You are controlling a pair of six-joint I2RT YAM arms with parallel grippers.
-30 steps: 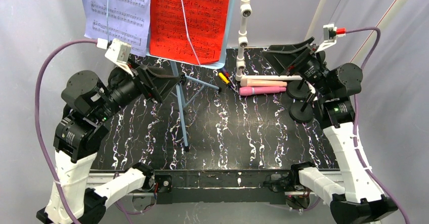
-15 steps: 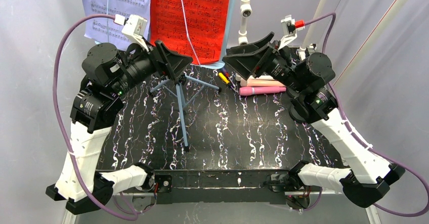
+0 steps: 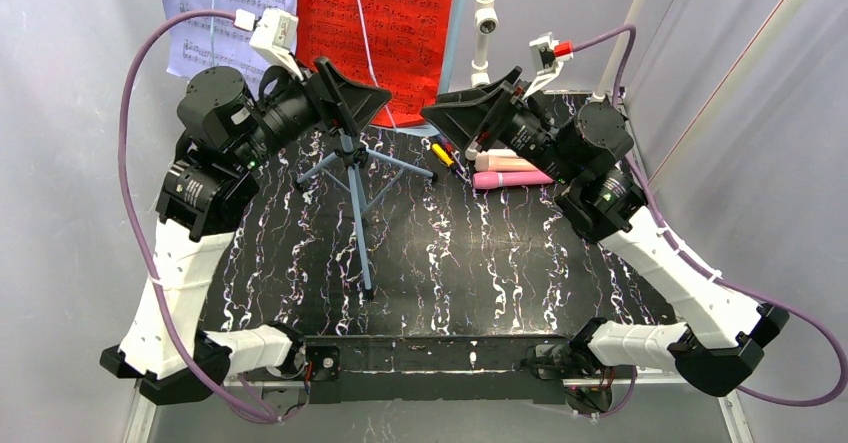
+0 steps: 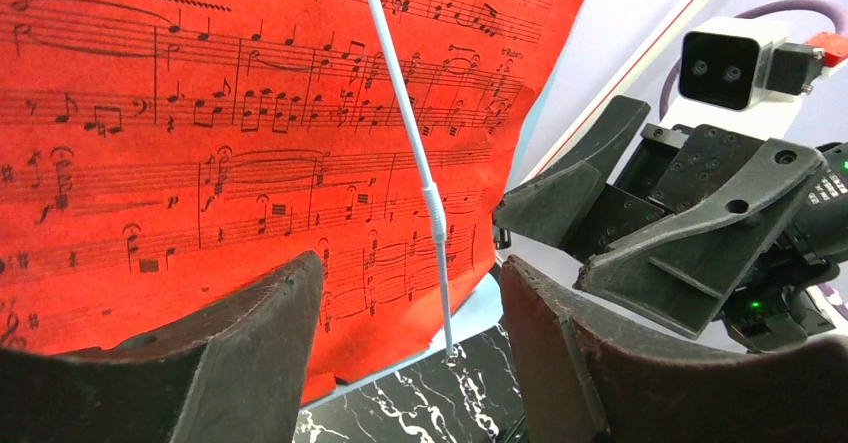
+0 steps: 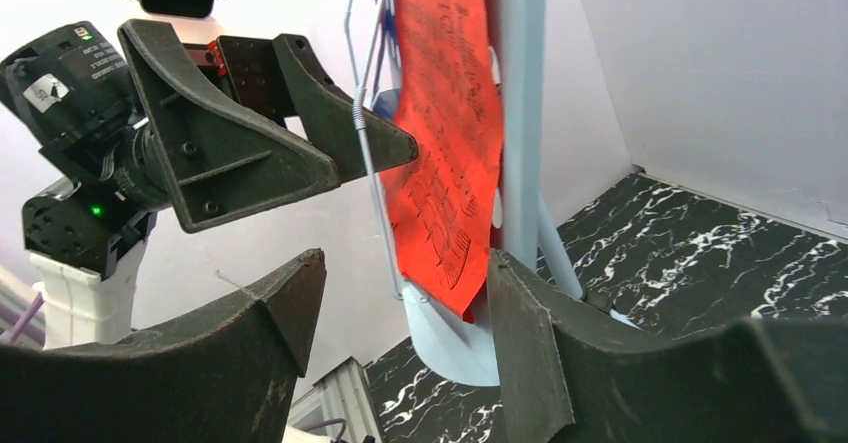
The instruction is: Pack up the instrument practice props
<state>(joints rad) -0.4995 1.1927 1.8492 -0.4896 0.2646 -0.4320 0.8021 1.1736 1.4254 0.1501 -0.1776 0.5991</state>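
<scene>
The lavender page hangs at upper left. Beside it the left gripper, jaws apart and empty, faces the red sheet-music page. A white wire arm pins that page to the pale-blue music rack and probably has to be cleared before the page comes free. The right gripper, likewise spread and empty, flanks the rack's edge. The pink toy microphone lies at centre right.

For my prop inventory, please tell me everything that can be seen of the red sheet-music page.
The red sheet-music page is thin bright-red paper printed with black staves and notes. It rests nearly upright against the pale-blue rack, its lower corner curling slightly forward. A thin white wire arm crosses its face. The lavender page hangs beside it. The left gripper and the right gripper, both open, frame its lower edge from opposite sides; neither visibly touches it.
</scene>
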